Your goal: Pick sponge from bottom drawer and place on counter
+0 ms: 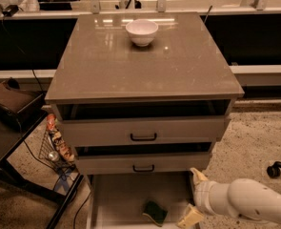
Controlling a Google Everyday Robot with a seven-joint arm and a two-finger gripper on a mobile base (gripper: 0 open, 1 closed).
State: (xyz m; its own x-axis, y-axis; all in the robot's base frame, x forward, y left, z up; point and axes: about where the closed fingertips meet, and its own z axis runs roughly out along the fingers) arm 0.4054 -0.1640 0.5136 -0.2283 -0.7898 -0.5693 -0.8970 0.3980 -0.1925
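The single camera view looks down on the cabinet from the front. The hand comes in from the lower right on a white arm and sits low, at the right edge of the open bottom drawer. Its two pale fingers are spread wide apart, one above the other in the picture, with nothing between them.

The sponge lies on the drawer floor just to the left of the hand, green face up. It is near the lower finger but not touching it.

Directly above the hand are the two grey-fronted drawers, the lower one and the upper one, each with a black handle and each pulled out a little. Higher still is the counter, with a white bowl standing near its far edge, well away from the hand.

Far to the left of the hand, a dark side table stands beside the cabinet. A wire basket of small items sits between the two.
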